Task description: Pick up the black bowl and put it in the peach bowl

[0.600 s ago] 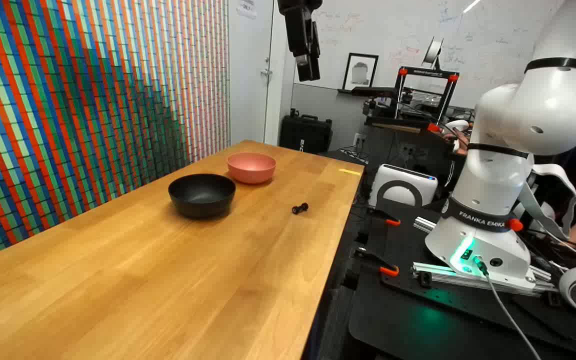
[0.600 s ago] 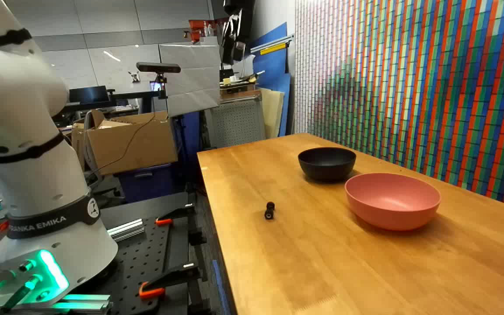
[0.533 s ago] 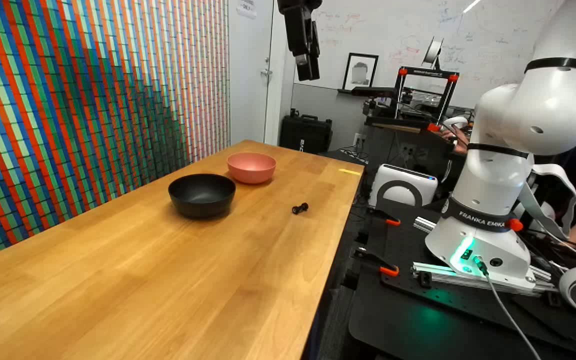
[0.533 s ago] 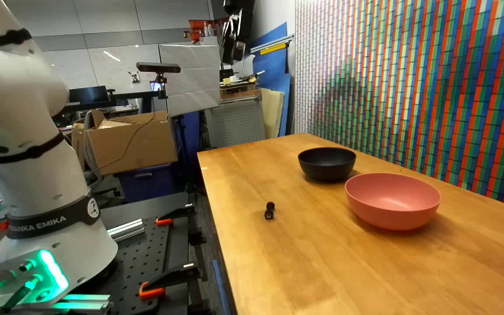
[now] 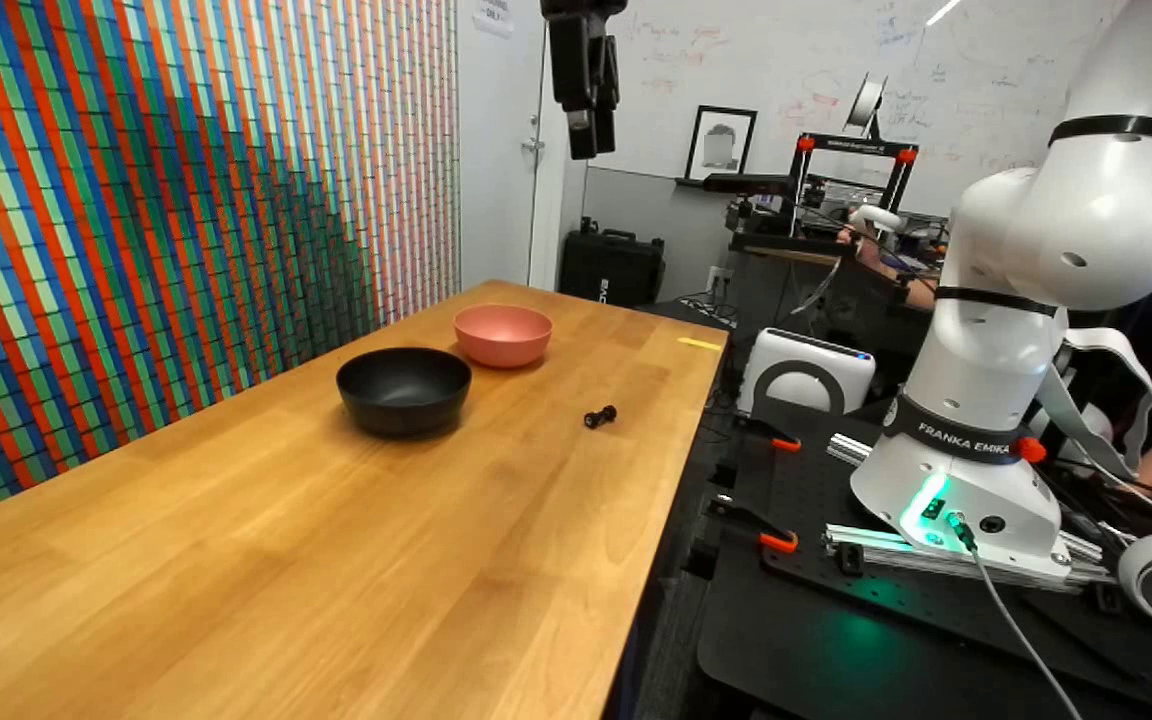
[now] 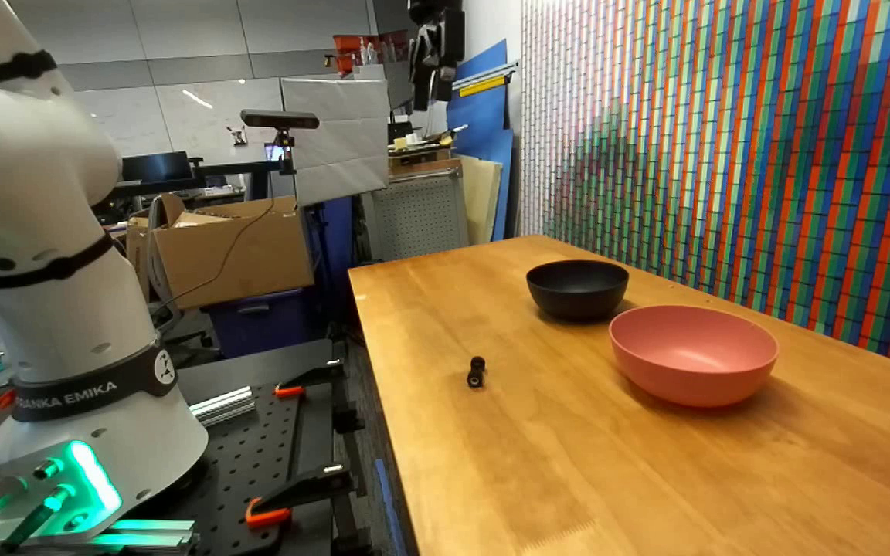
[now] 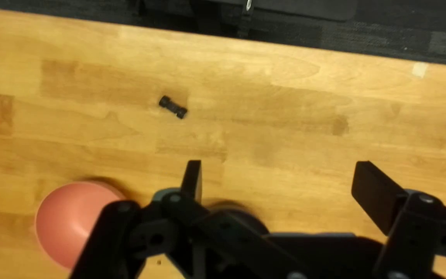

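Wood forms the top of the bench (image 5: 286, 560), on which the black bowl (image 5: 404, 395) stands leftmost in an exterior view, mouth up; this attitude presents its rim to a grasp from above. Near it, to the right, the peach bowl (image 5: 503, 338) also stands mouth up, presumably to receive the black bowl. Further right, the gripper (image 5: 591, 145) hangs well above the bench; the wrist view shows its fingers spread wide and holding nothing, the height likely serving to clear both rims. Lower and slightly further right lies a small black object (image 5: 600, 416), apart from both bowls. Relative to the earlier frame, the gripper has shifted left in that exterior view, toward the patterned wall (image 5: 186, 220), and its fingers point more nearly straight down. Both bowls and the small black object remain in place.
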